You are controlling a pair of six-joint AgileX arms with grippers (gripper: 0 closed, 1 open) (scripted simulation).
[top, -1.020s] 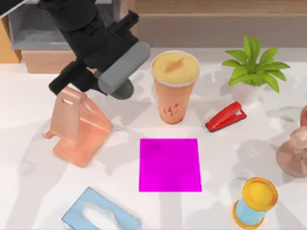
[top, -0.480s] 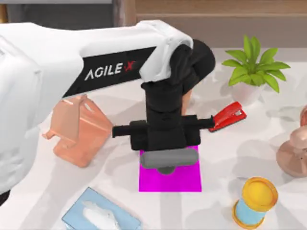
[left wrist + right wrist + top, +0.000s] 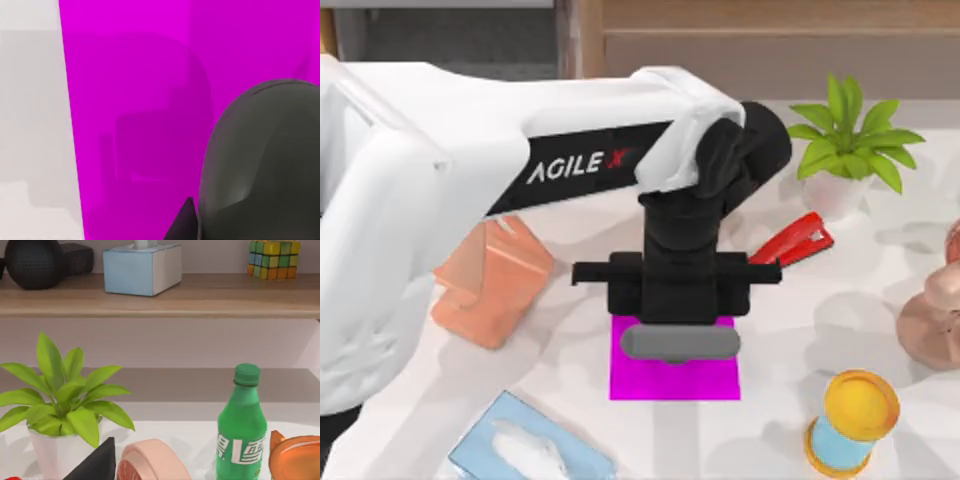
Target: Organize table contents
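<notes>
Over the magenta pad [image 3: 675, 378] — left arm [image 3: 520, 160], lettered "AGILEX".

Overhead and close left-wrist cameras share the magenta pad [image 3: 675, 380].

Dark grey oval mouse [image 3: 681, 343] sits level over the magenta pad's top edge, mid white desk [image 3: 400, 400].

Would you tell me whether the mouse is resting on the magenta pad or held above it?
Cannot tell: the left gripper has the mouse over the magenta pad, but contact is not visible.
</notes>
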